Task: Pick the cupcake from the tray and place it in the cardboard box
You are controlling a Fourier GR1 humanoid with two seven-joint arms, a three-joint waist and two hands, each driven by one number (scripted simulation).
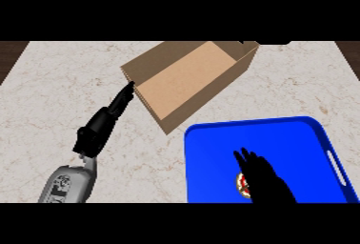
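Right hand (265, 177): black, fingers straight and close together, laid flat over the cupcake (242, 185), holding nothing. Cupcake: only a small round sliver shows at the hand's left edge, pale rim with red marks; it sits on the tray's near middle.

Left hand (107, 119): black, fingers straight and narrow, tips touching the cardboard box's left corner.

Tray (211, 152): glossy blue, rectangular, rounded corners, raised rim, pale slot handle on its right side.

Cardboard box (186, 81): matte tan, open-topped, set askew, just beyond the tray.

Counter (63, 76): pale, veined, marble-like stone.
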